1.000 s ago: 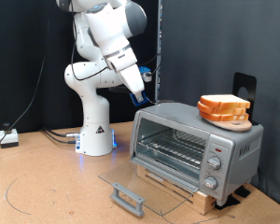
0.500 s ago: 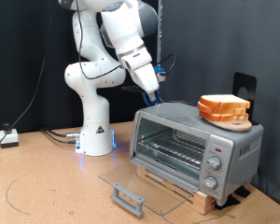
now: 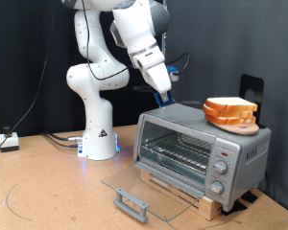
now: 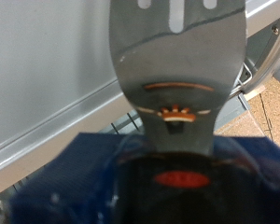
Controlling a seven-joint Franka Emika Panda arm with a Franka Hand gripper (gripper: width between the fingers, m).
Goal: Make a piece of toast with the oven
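Above the back edge of the tabletop, just over the near top corner of the boxy silver-grey toaster oven, my fingers hang in the air, angled down. They are pinched on the black handle of a slotted, flat metal spatula, and in the wrist view its blade runs straight out ahead of me over the oven's grey top. I judge that I carry it this way so that the thin blade can slide under bread where my fingers could not. The oven stands towards the tabletop's right edge in the exterior view. Its glass door with the grey bar handle is folded down flat towards the front edge, which leaves the wire rack open to reach. I see no bread on the rack. The only bread in sight is the pile of pale slices with orange-brown crust on top of the oven, at its end nearest the right edge. I cannot pick out a single piece of toast apart from that pile. The spatula blade is bare, and it is near the pile without touching it.
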